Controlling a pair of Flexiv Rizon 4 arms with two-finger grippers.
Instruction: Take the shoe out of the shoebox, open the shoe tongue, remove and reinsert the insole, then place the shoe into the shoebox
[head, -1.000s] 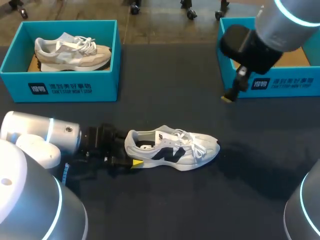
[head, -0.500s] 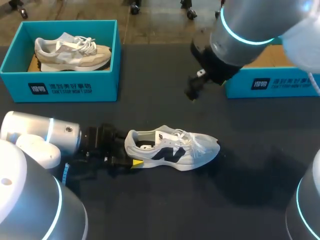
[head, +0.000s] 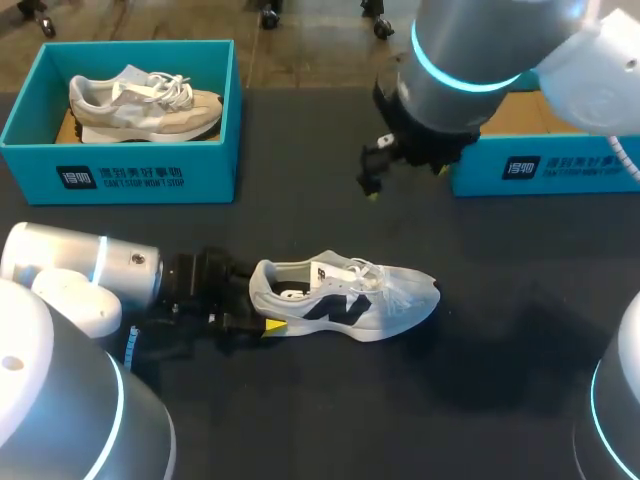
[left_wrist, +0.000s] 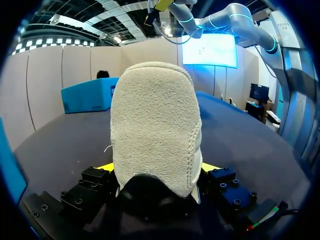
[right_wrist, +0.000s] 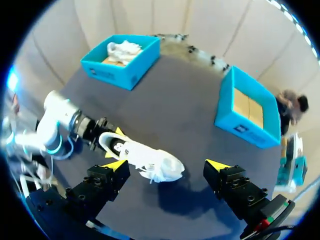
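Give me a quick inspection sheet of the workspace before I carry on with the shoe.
Surface: dark table.
Job's things: grey shoe upright on its sole mid-table; right shoebox empty; left shoebox holds a second shoe.
Clutter: nothing seen.
Grippers: left gripper, jaws shut on the shoe's heel; right gripper in the air above the table, jaws open, holding nothing.
Cables: short coloured wires at the right gripper's base; nothing seen across the table.
Surroundings: nothing seen reaching over the table.
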